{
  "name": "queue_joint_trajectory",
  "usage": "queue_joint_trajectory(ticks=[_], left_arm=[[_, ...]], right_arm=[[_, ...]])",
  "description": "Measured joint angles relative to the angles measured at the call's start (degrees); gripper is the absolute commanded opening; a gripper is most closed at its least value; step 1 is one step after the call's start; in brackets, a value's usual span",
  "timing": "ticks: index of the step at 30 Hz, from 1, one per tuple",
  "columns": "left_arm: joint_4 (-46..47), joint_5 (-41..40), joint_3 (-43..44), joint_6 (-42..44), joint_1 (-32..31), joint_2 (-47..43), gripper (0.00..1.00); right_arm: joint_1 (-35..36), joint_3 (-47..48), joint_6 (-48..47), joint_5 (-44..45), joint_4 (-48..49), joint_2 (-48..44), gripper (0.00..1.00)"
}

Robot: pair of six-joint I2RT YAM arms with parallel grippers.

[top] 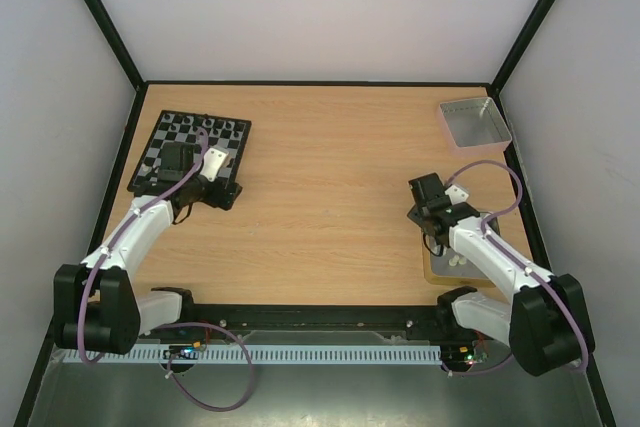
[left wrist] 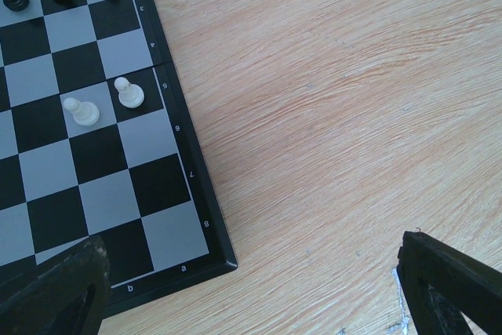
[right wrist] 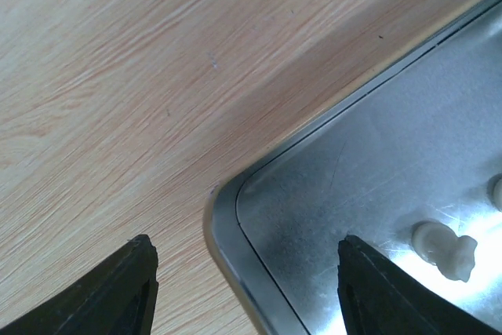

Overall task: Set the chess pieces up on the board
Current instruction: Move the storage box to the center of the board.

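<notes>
On the far left I have the board (top: 155,152) lying on the worktop (top: 330,167). In the top view my left arm (top: 140,227) covers its near right part. A row of black pieces (top: 205,127) stands along its far edge, too small from there for me to tell one kind from another.

From the left wrist I see the board's near corner and two white pawns (left wrist: 81,111), upright on neighbouring squares. One is on the outermost file and the other is one square in. More black pieces sit at the top left of that view, cut off by the frame. The left fingers (left wrist: 59,292) are spread wide and released, with nothing between them. One dark tip is over the board's corner squares and the other over bare wood. Only the tips show.

Further right, the right fingers (right wrist: 118,292) stand apart too, grasping nothing. They straddle the rounded corner of the near tray (right wrist: 227,225), one tip over wood and the other over the tray's shiny floor. A white piece (right wrist: 445,247) stands upright in there. A second pale shape at the right edge is cut off, so I cannot name it. In the top view my right arm (top: 495,257) hides most of this tray.

The far tray (top: 476,124) sits at the back right corner of the worktop, and I cannot tell whether it holds anything.
</notes>
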Motion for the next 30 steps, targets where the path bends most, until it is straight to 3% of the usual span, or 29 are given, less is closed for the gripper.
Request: queue_joint_trajectory(ticks=[6, 13, 30], left_arm=[[0.0, 0.0, 0.0, 0.0, 0.0, 0.4, 1.0], [0.2, 0.0, -0.2, 0.0, 0.0, 0.9, 1.0], [0.3, -0.8, -0.3, 0.0, -0.8, 1.8, 1.0]], right_arm=[[-1.5, -0.2, -1.7, -1.9, 3.1, 3.9, 0.5], [-1.5, 3.5, -3.9, -4.2, 6.6, 12.8, 0.5], [0.8, 25.6, -5.5, -10.4, 11.3, 34.1, 0.49]])
